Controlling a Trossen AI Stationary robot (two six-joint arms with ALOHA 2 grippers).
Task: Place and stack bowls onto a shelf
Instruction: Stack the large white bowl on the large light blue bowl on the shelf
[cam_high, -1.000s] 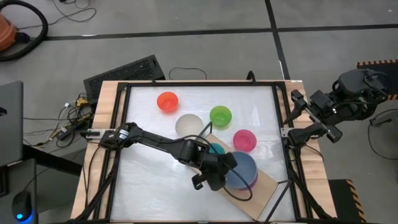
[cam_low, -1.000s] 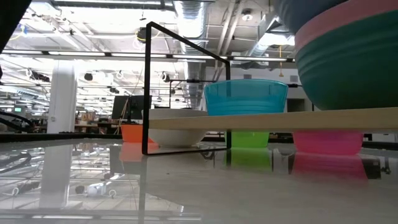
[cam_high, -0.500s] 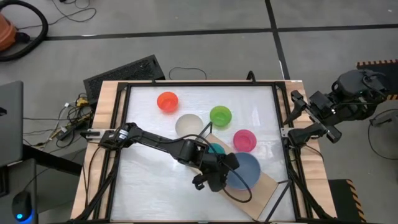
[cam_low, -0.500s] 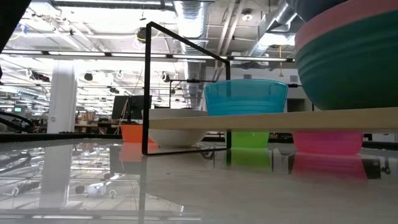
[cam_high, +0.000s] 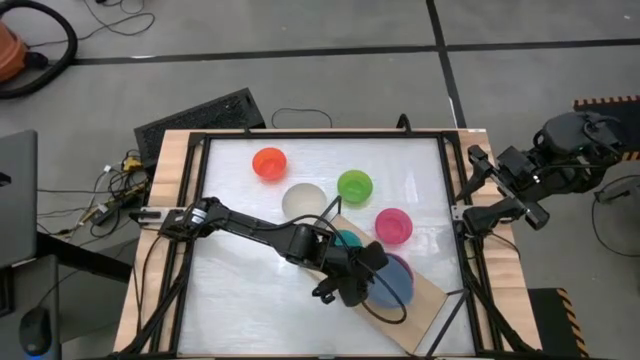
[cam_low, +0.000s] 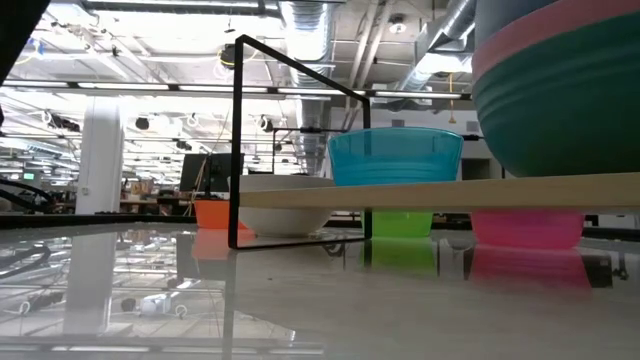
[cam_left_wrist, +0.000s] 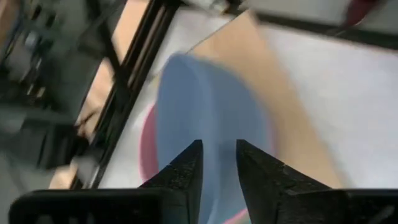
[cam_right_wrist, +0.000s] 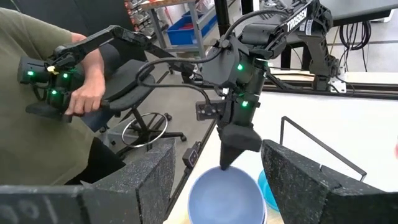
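Your left pincer (cam_high: 362, 282) has tipped the blue bowl (cam_high: 392, 281) up over the last second: a moment ago it sat wider above the pink rim, and now it looks narrower and tilted on the stack, with only a sliver of magenta bowl (cam_high: 407, 268) showing at its edge. In the low view the stack sits a touch higher too. The fingers (cam_left_wrist: 186, 171) are close together, starting to open on the blue bowl's rim.

That puts blue on magenta on dark green (cam_low: 560, 110) at the near end of the shelf (cam_high: 425, 295), with the cyan bowl (cam_high: 347, 240) beside it on the board. My read is the bowl is still tilted and not yet seated.

Red (cam_high: 269, 162), white (cam_high: 303, 201), lime (cam_high: 354, 185) and pink (cam_high: 393, 225) wait on the bench (cam_high: 240, 290). Your right pincer (cam_high: 480, 190), fingers apart, is parked off the bench's right edge.
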